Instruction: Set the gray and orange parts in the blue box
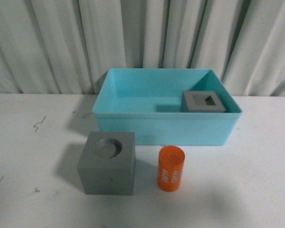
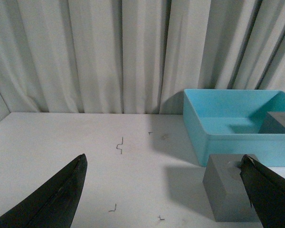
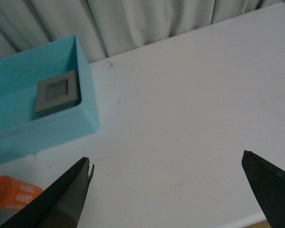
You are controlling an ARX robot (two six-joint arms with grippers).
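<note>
The blue box (image 1: 166,129) stands mid-table by the curtain. A gray cube with a rectangular hole (image 1: 204,101) sits in its right near corner, also seen in the right wrist view (image 3: 58,92). In front of the box stand a gray cube with a round recess (image 1: 107,163) and an upright orange cylinder (image 1: 171,168) with white digits. My left gripper (image 2: 164,164) is open over bare table, the recessed cube (image 2: 228,192) partly behind one finger. My right gripper (image 3: 166,164) is open over bare table, to the right of the box (image 3: 42,128) and the orange cylinder (image 3: 14,192). Neither arm shows in the front view.
A pleated white curtain (image 1: 142,38) hangs right behind the table. Small dark marks (image 1: 39,124) dot the white tabletop on the left. The table's edge (image 3: 247,219) shows in the right wrist view near one finger.
</note>
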